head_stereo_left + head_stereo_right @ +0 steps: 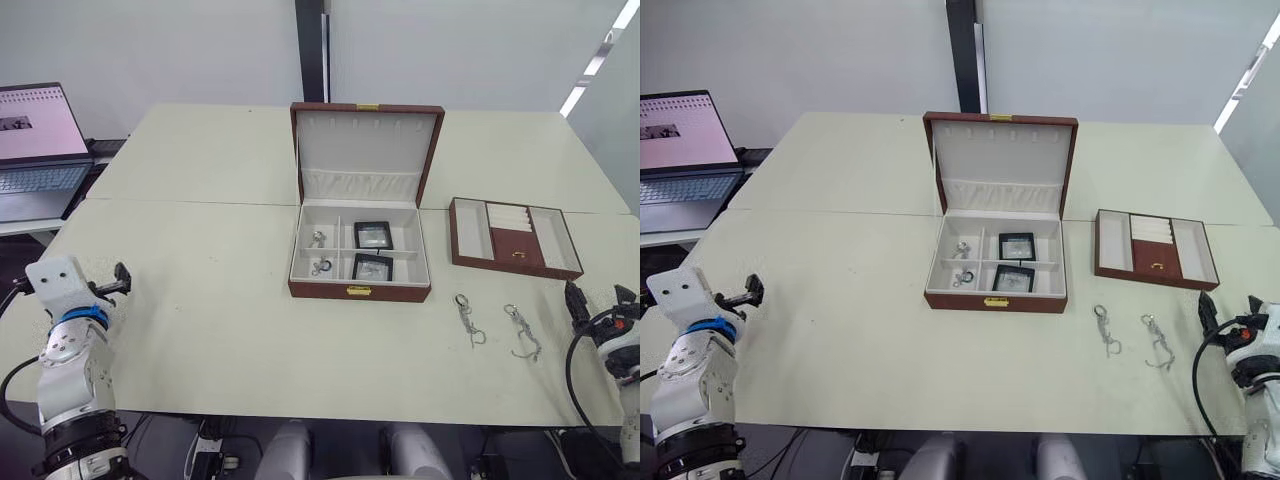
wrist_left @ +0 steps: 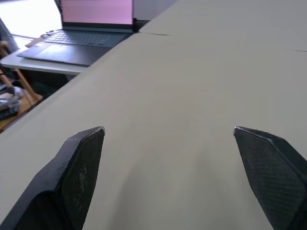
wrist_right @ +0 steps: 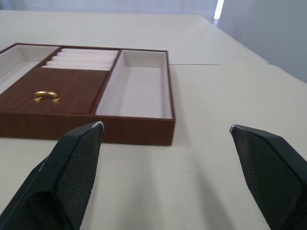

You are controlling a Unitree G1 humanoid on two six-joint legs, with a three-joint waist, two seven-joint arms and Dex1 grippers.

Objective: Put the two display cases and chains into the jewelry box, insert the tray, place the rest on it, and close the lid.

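The brown jewelry box (image 1: 330, 290) stands open at the table's middle, its lid (image 1: 365, 140) upright. Two black display cases (image 1: 373, 235) (image 1: 372, 267) lie in its right compartments. Small coiled silver chains (image 1: 317, 239) (image 1: 321, 266) lie in its left compartments. The brown tray (image 1: 468, 230) sits on the table to the box's right, also in the right wrist view (image 3: 139, 86). Two silver jewelry pieces (image 1: 468, 318) (image 1: 522, 332) lie in front of the tray. My left gripper (image 2: 168, 129) is open over bare table at the near left. My right gripper (image 3: 165, 125) is open, just short of the tray's near right corner.
An open laptop (image 1: 35, 140) with a pink screen sits on a side desk at the far left, beyond the table's edge. A seam (image 1: 200, 203) crosses the table behind the box. The tray has a small gold handle (image 3: 46, 96) on its brown cover.
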